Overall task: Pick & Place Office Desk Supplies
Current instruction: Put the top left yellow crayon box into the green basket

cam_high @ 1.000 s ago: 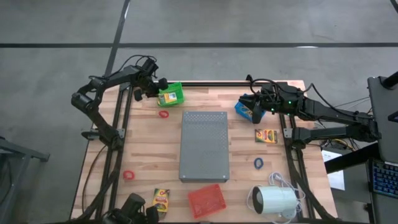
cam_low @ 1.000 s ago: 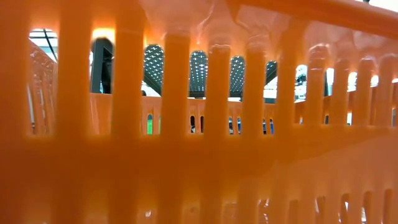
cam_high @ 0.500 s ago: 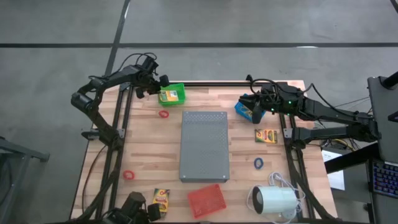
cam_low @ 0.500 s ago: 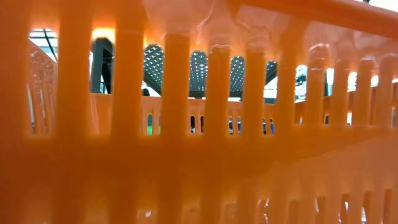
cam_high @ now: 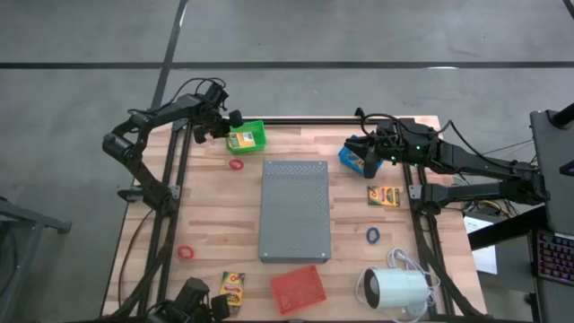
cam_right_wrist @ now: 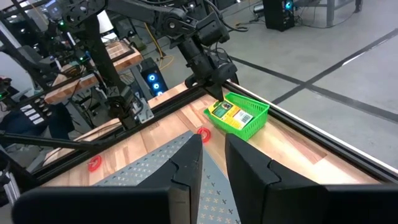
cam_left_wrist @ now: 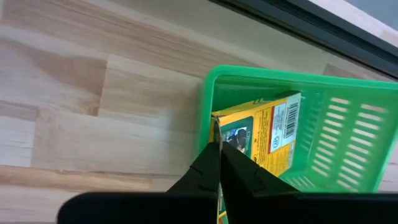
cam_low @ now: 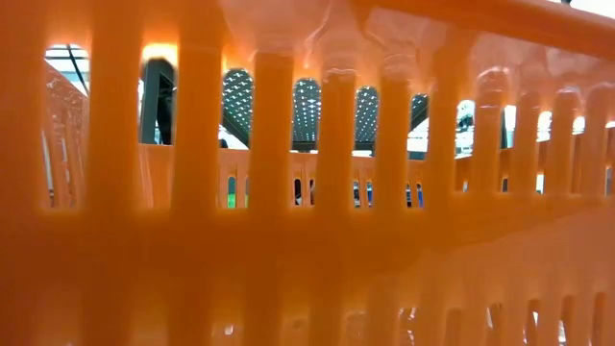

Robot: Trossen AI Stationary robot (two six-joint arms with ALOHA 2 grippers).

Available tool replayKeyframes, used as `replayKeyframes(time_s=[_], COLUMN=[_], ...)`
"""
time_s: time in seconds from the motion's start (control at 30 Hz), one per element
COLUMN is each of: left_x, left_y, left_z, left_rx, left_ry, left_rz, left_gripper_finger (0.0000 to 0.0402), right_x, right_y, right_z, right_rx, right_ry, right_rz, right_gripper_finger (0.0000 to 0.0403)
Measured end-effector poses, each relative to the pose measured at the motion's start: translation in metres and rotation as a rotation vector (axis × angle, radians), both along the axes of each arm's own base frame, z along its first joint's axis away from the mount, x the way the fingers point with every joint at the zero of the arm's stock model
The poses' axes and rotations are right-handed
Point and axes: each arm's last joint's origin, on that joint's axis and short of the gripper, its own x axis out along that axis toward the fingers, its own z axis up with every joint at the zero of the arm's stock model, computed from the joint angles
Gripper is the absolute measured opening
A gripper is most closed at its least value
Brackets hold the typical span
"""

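1. The left gripper (cam_left_wrist: 219,163) is seen at the far left corner of the wooden table (cam_high: 206,220), its fingers pressed together on the near edge of a yellow crayon box (cam_left_wrist: 260,138).
2. That box is shown as flat and yellow, with a green picture panel and a white barcode label; it is leaned tilted inside a small green basket (cam_left_wrist: 348,134), one end raised toward the gripper, its long axis running across the basket.
3. The right gripper (cam_right_wrist: 213,163) is held high over a blue object (cam_high: 351,156) at the far right of the table; its fingers are parted by a narrow gap, and whether anything is gripped cannot be told.
4. A second crayon box (cam_high: 384,196) is laid flat near the right edge, long axis across the table.
5. A third crayon box (cam_high: 232,286) is laid at the near left, long axis toward the front.
6. A grey perforated slab (cam_high: 295,211) is placed at the centre.
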Motion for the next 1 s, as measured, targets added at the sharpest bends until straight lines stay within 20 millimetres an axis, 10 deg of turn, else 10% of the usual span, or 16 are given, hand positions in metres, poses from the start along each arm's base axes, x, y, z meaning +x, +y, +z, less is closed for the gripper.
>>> replayKeyframes(time_s=[1.0], left_x=[-0.003], left_y=[-0.005], left_z=[0.019], left_rx=[0.049], left_ry=[-0.051], left_rz=[-0.006], left_gripper_finger=[0.0083], right_x=[0.000], right_y=[0.000], right_z=[0.000], right_rx=[0.000], right_ry=[0.000], right_rz=[0.000], right_gripper_finger=[0.0072])
